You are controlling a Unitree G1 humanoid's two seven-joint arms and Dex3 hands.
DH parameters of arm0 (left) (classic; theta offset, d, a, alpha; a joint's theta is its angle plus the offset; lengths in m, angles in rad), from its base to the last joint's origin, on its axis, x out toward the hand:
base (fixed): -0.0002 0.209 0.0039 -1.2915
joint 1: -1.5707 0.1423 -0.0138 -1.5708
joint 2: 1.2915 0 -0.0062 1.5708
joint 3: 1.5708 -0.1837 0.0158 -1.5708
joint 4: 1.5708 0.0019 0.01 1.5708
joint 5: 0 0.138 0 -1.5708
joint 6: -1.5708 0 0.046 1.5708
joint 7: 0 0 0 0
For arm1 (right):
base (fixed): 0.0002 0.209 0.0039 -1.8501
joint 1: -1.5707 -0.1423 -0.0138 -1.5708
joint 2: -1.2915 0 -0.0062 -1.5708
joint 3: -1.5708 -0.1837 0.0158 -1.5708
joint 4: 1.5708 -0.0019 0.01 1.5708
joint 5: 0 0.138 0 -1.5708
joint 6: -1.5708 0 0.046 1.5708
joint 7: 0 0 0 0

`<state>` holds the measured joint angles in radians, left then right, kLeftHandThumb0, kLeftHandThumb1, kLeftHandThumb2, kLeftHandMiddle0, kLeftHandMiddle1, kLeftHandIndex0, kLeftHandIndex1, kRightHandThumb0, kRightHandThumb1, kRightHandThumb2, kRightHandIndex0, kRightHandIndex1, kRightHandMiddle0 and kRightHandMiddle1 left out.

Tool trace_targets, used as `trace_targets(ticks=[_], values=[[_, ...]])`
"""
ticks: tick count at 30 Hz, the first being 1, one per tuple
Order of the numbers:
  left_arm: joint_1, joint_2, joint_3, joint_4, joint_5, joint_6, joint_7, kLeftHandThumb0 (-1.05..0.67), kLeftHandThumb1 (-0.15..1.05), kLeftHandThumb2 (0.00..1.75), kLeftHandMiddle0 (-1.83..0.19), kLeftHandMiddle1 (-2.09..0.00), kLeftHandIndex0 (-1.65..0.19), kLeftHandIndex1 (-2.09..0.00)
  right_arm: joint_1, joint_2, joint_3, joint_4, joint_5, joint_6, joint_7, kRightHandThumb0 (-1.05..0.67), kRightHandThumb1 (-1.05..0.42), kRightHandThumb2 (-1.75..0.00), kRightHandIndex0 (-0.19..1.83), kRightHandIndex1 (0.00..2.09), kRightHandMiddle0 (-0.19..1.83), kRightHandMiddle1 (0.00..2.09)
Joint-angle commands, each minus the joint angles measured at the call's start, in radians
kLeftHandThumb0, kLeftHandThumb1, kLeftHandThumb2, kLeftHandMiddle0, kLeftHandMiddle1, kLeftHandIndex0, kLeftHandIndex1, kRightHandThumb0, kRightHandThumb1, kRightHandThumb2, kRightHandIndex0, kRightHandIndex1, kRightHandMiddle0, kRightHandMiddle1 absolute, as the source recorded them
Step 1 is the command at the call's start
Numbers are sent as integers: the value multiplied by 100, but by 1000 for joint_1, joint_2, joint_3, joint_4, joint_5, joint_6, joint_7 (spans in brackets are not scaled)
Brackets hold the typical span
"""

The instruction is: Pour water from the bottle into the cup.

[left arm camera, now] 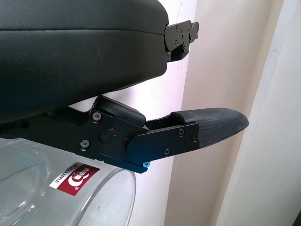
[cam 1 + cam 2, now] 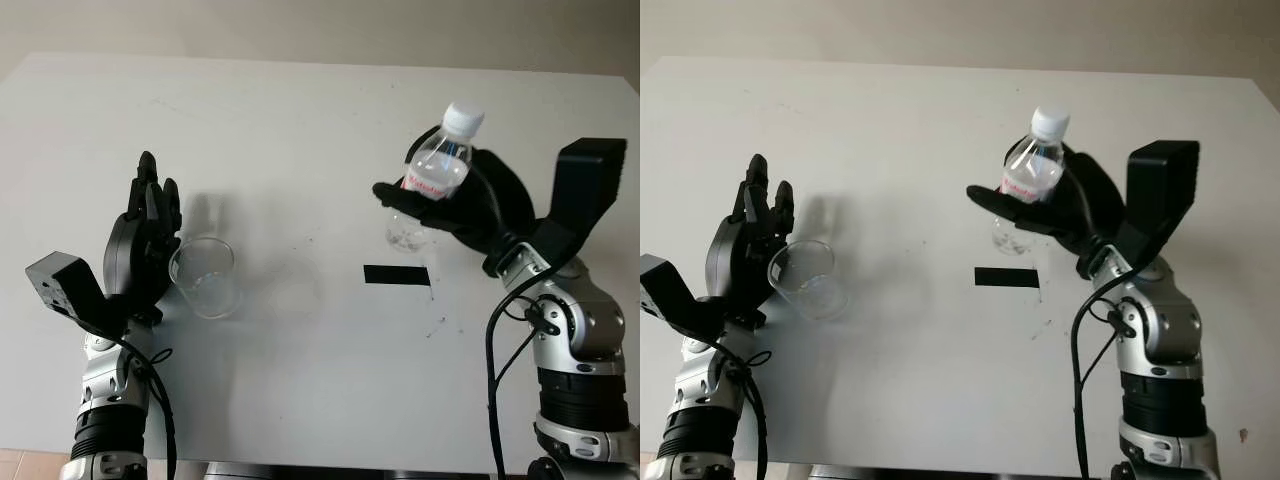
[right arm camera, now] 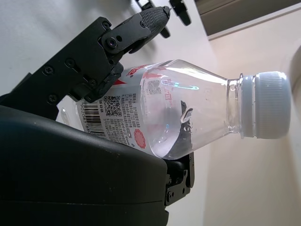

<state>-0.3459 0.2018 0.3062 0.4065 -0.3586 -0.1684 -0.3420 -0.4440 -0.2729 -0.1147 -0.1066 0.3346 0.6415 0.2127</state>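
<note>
— So where are we w/ the pour?

— Late. Right hand (image 2: 455,205) has the bottle (image 2: 432,180) wrapped in its fingers and held up off the table (image 2: 320,120), toward the right edge, roughly upright w/ a slight lean. White cap (image 3: 267,104) looks to be on the neck — so as far as I can judge, nothing can come out.

— And the cup?

— Cup (image 2: 205,275) stands upright on the table near the left edge, clear plastic, looks empty to me. Left hand (image 2: 145,240) is right beside it on its outer side; in the left wrist view a finger (image 1: 207,128) reaches past the cup's rim. Can't tell if the fingers actually press the wall or just sit next to it, so whether it's gripping — unknown.

— Bottle and cup close?

— No, well apart. A black strip of tape (image 2: 397,275) lies on the table between them, nearer the bottle.

— So what's done, what's left?

— Done: bottle picked up, cup guarded or maybe held. Left, by my read: set the bottle back down, let go. No water in the cup that I can make out, but the pouring move is already over.
</note>
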Motion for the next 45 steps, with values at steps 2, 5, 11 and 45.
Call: trace_targets(ticks=[2, 5, 11, 45], values=[[20, 7, 7, -7, -2, 3, 2, -85, 105, 63, 19, 0, 19, 0, 4, 11, 13, 21, -17, 0, -5, -29, -105, -24, 123, 209, 45, 209], [21, 7, 9, -10, -1, 4, 3, -85, 105, 63, 19, 0, 19, 0, 4, 19, 25, 49, -35, -16, -2, -28, -105, -23, 127, 209, 51, 209], [22, 12, 11, -8, -1, 4, -2, -85, 105, 63, 19, 0, 19, 0, -2, 30, 37, 85, -67, -15, -5, -28, -105, -22, 134, 209, 65, 209], [-1, 21, 29, 16, -3, 9, -15, -87, 105, 59, 19, 0, 19, 0, 77, 26, 54, 116, -108, -82, 77, -32, -105, -18, 93, 209, 37, 209]])
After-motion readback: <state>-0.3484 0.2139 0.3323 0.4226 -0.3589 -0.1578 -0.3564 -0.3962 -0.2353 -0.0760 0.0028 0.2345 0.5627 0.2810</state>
